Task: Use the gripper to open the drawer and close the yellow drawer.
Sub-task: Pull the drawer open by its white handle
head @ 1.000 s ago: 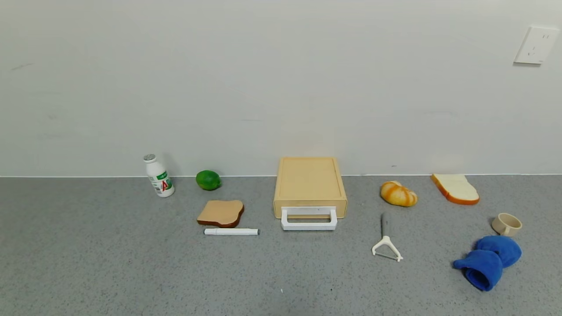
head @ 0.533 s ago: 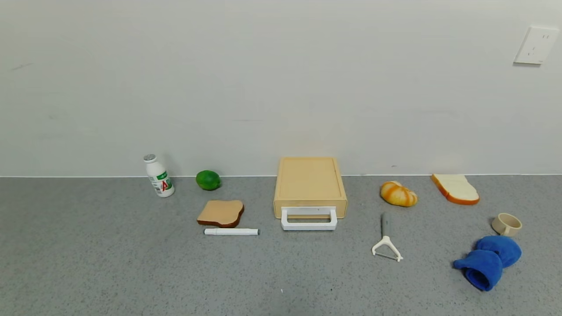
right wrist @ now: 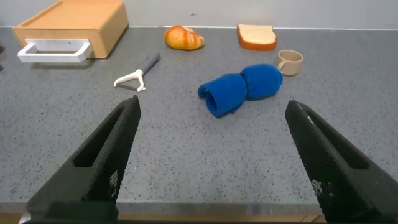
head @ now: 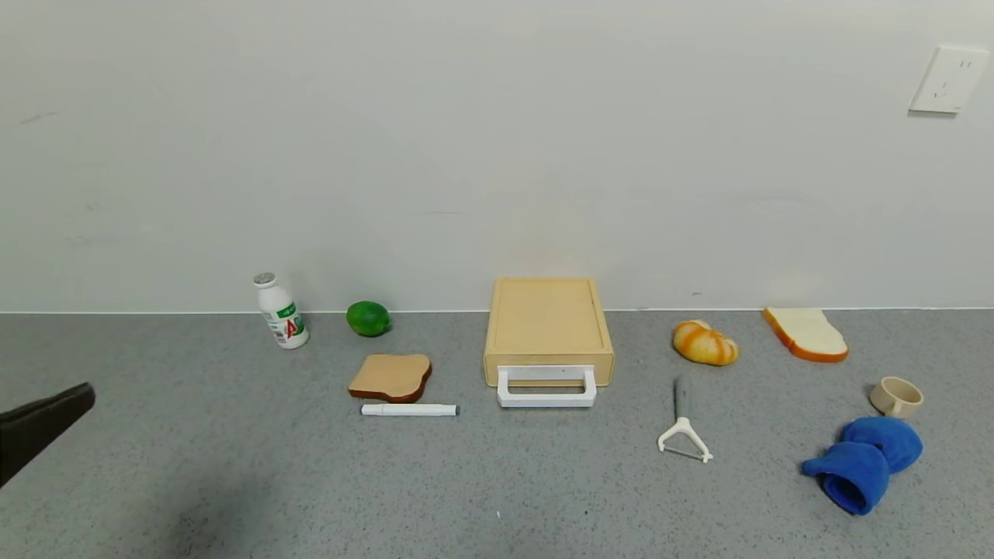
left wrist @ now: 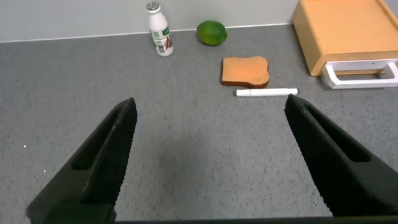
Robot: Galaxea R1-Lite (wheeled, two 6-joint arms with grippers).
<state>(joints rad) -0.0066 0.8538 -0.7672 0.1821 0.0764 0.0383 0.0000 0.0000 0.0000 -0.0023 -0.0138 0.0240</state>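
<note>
The yellow drawer (head: pixel 548 322) sits pushed into its low tan case at the back middle of the grey counter, against the wall. Its white loop handle (head: pixel 547 388) faces me. The left wrist view shows the drawer (left wrist: pixel 348 31) far off to one side, and the right wrist view shows it (right wrist: pixel 74 25) with its handle (right wrist: pixel 53 51). My left gripper (head: pixel 54 415) enters at the far left edge, well away from the drawer. It stands open (left wrist: pixel 210 106) over bare counter, holding nothing. My right gripper (right wrist: pixel 212 104) is open above the counter's front edge, outside the head view.
Left of the drawer are a white bottle (head: pixel 281 311), a lime (head: pixel 368 318), a brown toast slice (head: pixel 390 376) and a white marker (head: pixel 409 409). Right of it lie a peeler (head: pixel 682 431), a bread roll (head: pixel 704 343), a white bread slice (head: pixel 805 334), a cup (head: pixel 896 397) and a blue cloth (head: pixel 866 462).
The dark tip of my left gripper has come into the head view at the left edge. Nothing on the counter has moved.
</note>
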